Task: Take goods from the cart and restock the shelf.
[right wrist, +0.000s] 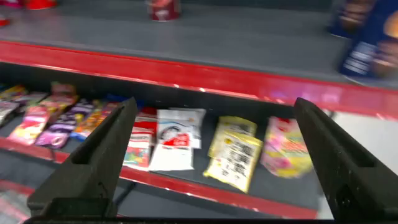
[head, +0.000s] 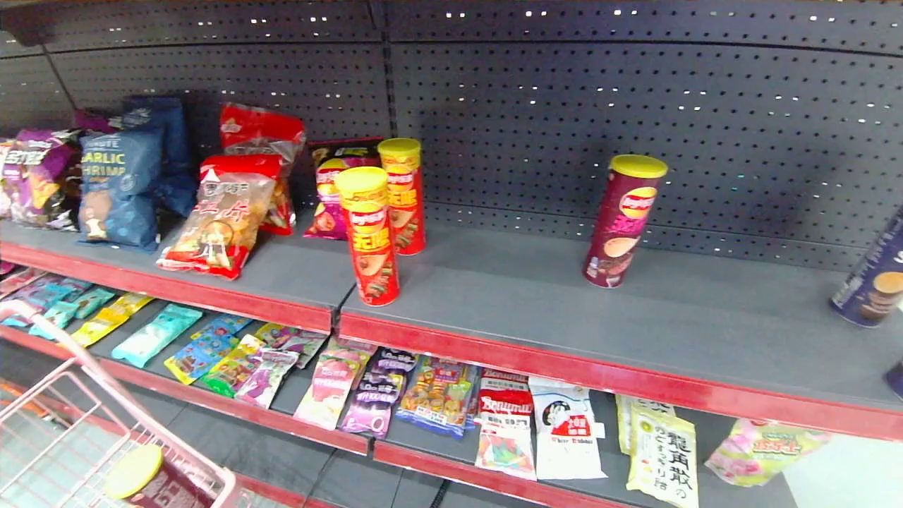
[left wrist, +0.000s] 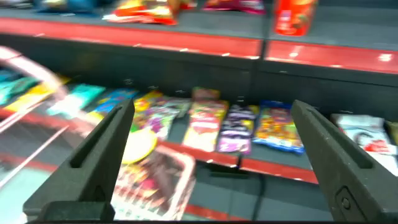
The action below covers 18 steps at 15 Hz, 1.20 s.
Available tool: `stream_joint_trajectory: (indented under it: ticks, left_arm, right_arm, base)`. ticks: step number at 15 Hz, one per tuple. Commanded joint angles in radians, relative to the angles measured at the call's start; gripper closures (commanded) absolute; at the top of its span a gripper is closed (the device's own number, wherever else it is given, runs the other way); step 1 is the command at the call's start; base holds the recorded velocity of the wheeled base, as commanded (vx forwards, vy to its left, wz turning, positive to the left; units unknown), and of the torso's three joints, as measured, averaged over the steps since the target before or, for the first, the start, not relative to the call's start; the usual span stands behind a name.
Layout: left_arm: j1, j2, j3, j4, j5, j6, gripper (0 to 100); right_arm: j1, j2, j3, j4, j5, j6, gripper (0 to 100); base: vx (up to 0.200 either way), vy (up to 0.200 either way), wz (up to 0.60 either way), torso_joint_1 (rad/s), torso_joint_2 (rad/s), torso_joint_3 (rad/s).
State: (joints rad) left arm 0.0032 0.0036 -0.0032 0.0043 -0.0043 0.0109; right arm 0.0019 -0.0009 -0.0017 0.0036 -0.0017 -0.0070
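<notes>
A pink wire cart [head: 49,423] stands at the lower left, below the shelf. In it lies a dark red chip can with a yellow lid [head: 152,480]. My left gripper [left wrist: 212,111] is open and level, pointing at the shelves, and that can [left wrist: 155,171] lies farther off, untouched. On the upper shelf [head: 564,317] two red cans [head: 370,236] stand near the middle, with a maroon can [head: 624,220] to their right. My right gripper [right wrist: 214,106] is open and holds nothing, in front of the lower shelf's packets [right wrist: 177,140].
Snack bags [head: 219,219] crowd the upper shelf's left end. A blue can [head: 875,275] stands at its right edge. Wide bare shelf board lies on both sides of the maroon can. Flat candy packets [head: 374,395] line the lower shelf behind a red front lip [head: 600,370].
</notes>
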Motion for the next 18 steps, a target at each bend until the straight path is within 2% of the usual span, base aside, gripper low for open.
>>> stream_joint_trajectory:
  ticks: [1,7,14,18]
  left_arm:
    - [0.000,0.001,0.000,0.000,0.000,0.000,0]
    - [0.000,0.001,0.000,0.000,0.000,0.000,0]
    - [0.000,0.001,0.000,0.000,0.000,-0.002,0]
    - [0.000,0.001,0.000,0.000,0.000,-0.002,0]
  right_arm:
    - [0.001,0.001,0.000,-0.001,0.000,-0.001,0]
    - [0.001,0.001,0.000,-0.002,0.000,0.002,0]
    - [0.000,0.001,0.000,-0.002,0.002,0.004,0]
    - [0.000,0.001,0.000,-0.002,0.000,0.004,0]
  base:
    - [0.000,0.000,0.60,-0.002,0.00,0.002]
    - [0.000,0.000,0.60,0.002,0.00,0.002]
    - [0.000,0.000,0.00,-0.010,0.01,0.011]
    - [0.000,0.000,0.00,-0.137,0.33,0.185]
